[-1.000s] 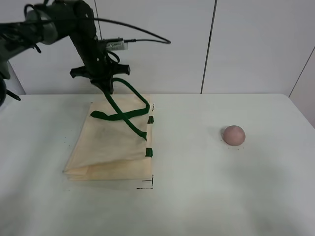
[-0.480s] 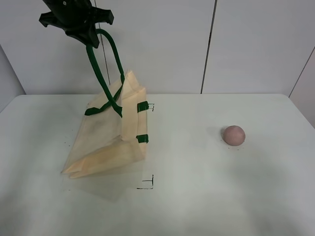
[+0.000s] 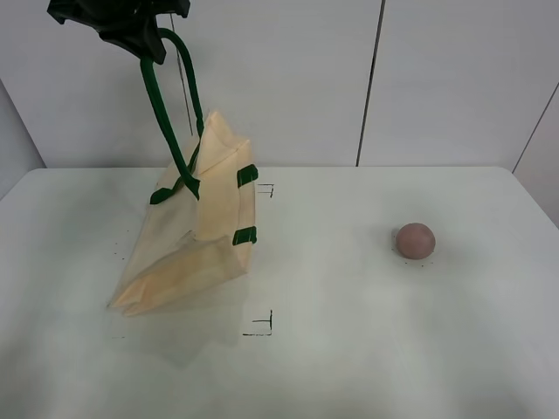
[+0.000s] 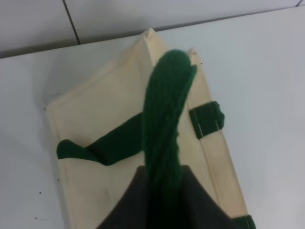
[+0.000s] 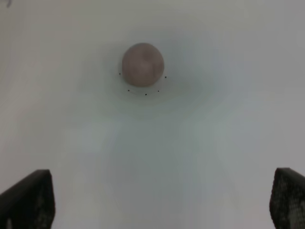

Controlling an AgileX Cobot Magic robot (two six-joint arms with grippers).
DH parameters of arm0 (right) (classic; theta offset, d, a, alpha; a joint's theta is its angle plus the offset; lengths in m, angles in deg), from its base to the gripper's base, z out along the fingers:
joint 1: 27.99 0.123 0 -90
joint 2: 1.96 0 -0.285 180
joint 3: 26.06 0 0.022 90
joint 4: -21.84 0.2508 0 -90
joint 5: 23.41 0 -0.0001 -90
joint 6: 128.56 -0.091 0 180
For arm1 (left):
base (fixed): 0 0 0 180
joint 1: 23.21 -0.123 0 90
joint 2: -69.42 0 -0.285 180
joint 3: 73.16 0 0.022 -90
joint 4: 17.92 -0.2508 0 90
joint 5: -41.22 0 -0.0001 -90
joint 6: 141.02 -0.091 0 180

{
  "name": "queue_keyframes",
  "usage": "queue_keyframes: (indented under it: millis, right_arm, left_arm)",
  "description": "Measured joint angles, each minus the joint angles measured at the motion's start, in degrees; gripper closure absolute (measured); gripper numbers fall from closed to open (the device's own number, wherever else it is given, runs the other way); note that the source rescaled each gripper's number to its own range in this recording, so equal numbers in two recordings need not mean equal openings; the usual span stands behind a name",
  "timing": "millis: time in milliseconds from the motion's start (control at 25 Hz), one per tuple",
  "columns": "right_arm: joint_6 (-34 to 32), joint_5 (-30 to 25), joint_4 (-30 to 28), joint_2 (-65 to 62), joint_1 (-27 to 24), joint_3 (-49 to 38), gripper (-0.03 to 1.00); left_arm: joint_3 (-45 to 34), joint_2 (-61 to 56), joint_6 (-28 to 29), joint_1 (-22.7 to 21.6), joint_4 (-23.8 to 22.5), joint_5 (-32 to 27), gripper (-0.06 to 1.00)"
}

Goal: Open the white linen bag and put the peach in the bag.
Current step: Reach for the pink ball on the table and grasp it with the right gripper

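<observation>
Upper left, the left gripper (image 3: 147, 48) pinches the green handle (image 3: 164, 122) and has hoisted the white linen bag (image 3: 214, 218) half upright, likely loosening its mouth. The peach (image 3: 415, 239) waits centre-right, with the right gripper (image 5: 162, 205) spread wide.

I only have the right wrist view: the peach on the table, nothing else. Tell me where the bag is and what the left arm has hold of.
Observer: The left gripper is shut on one green handle, high above the table.
Operator: Describe how the bag sits.
Observer: The white linen bag hangs tilted from that handle. Its rim end is raised and its bottom end rests on the table.
Operator: Give me the peach relative to it.
Observer: The peach lies to the right of the bag in the exterior high view, well apart from it.
</observation>
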Motion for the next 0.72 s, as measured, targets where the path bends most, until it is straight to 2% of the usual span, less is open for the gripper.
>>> queue_keyframes:
  millis: [280,480,720]
  right_arm:
    - [3.0,6.3,0.2,39.4,0.0,17.5,-0.03]
    - [6.5,5.8,2.7,60.6,0.5,32.8,-0.03]
    - [7.1,4.2,2.8,76.3,4.0,41.6,-0.03]
  left_arm:
    - [-0.1,0.0,0.0,0.0,0.5,0.0,0.94]
    - [-0.1,0.0,-0.1,0.0,0.6,0.0,0.94]
    - [-0.1,0.0,-0.1,0.0,0.6,0.0,0.94]
